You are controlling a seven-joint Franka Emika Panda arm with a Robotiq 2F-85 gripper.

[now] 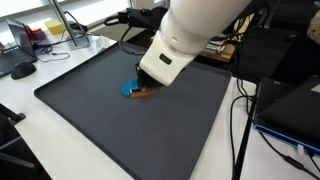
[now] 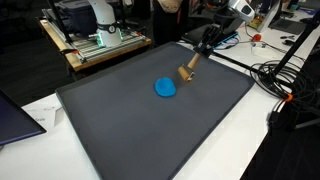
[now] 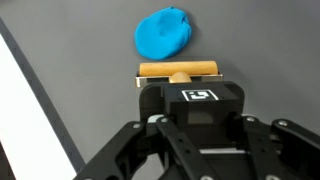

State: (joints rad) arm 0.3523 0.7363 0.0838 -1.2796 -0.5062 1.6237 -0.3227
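My gripper (image 3: pixel 190 112) is shut on a wooden tool (image 3: pixel 192 98). A wooden bar (image 3: pixel 178 70) crosses the tool's front end and rests low over the dark mat (image 3: pixel 80 90). Just beyond the bar lies a blue lump (image 3: pixel 165 33), close to the bar but apart from it. In both exterior views the arm reaches down over the mat, the wooden bar (image 1: pixel 146 92) (image 2: pixel 187 70) sitting beside the blue lump (image 1: pixel 128 89) (image 2: pixel 165 87). The black block with the white square label is part of my gripper.
The mat (image 2: pixel 150 130) lies on a white table (image 1: pixel 70 140). Cables (image 2: pixel 290 85) run along one side. A laptop (image 2: pixel 15 115) sits at a near corner, a machine on a wooden stand (image 2: pixel 95 30) behind. A mouse (image 1: pixel 22 70) and dark equipment (image 1: pixel 295 105) flank the mat.
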